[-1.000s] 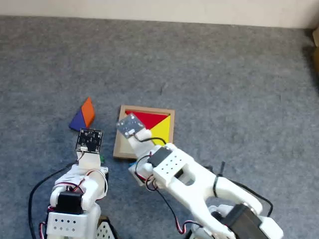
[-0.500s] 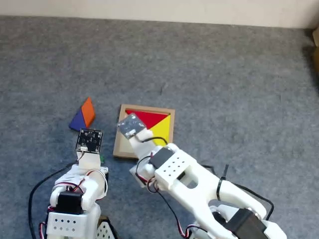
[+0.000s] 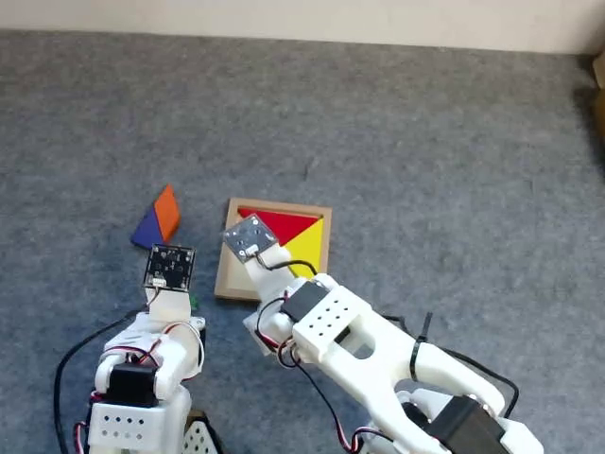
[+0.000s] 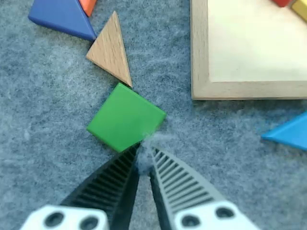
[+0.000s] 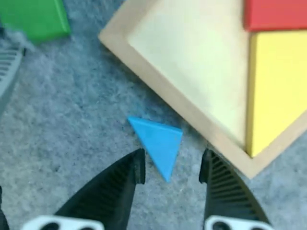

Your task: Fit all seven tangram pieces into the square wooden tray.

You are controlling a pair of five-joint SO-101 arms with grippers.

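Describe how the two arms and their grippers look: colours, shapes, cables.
Both arms, left arm and right arm, have white blocky plastic shells with small round holes, black motors, and thin black and red cables. The left gripper and right gripper have black, ribbed, tapering fingers on white bases.

the white right arm [image 3: 392, 364] is barely moving. its perforated white elbow block [image 3: 326, 323] is staying almost in place over the grey carpeted table [image 3: 454, 142]. the dark joint [image 3: 463, 423] behind it is staying near the bottom of the high view. the thin black cable [image 3: 422, 331] beside the forearm is hardly moving either. the wrist end, over the near left corner of the square wooden tray [image 3: 224, 279], is creeping a touch toward the tray's middle.
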